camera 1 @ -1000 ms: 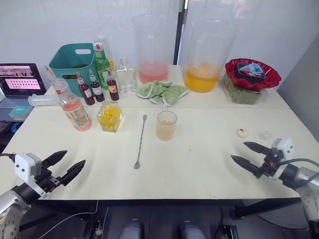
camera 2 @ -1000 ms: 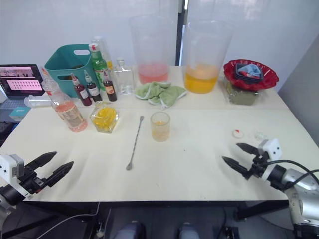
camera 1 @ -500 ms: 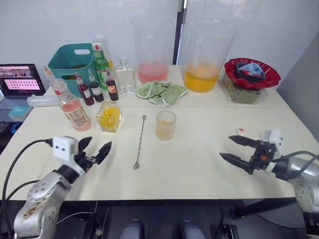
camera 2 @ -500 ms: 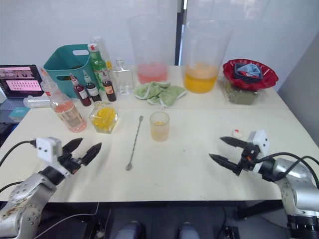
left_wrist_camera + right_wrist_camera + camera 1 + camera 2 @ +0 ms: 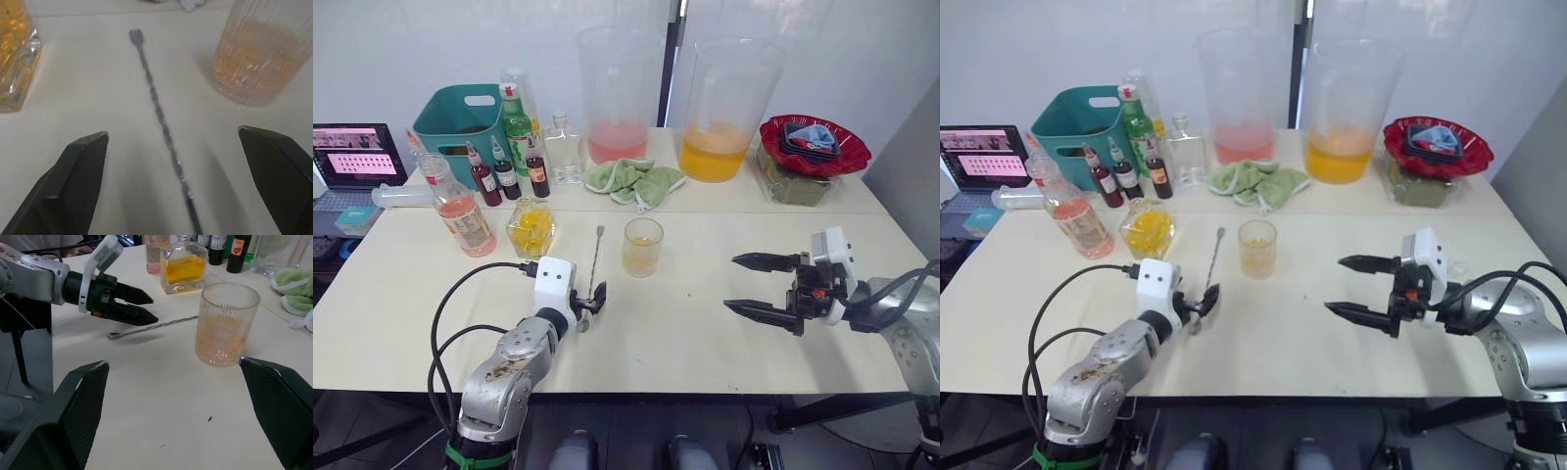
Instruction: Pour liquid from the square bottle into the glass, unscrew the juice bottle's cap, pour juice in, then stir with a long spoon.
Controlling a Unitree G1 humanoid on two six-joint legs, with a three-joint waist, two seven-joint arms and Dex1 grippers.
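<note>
The glass [image 5: 642,247] held a low layer of orange drink and stood just beyond the left gripper [image 5: 590,303], a little toward the right gripper [image 5: 756,285]. The square bottle [image 5: 530,229] with yellow liquid [image 5: 530,224] and the juice bottle [image 5: 460,211], more than half full of pink juice [image 5: 473,233], stood farther on the other side. Two big pitchers [image 5: 724,108] held pink and orange liquid. One long spoon [image 5: 161,123] lay flat between the left fingers [image 5: 78,181], which were spread apart above it without touching. The right gripper was also wide open, well apart from the glass.
</note>
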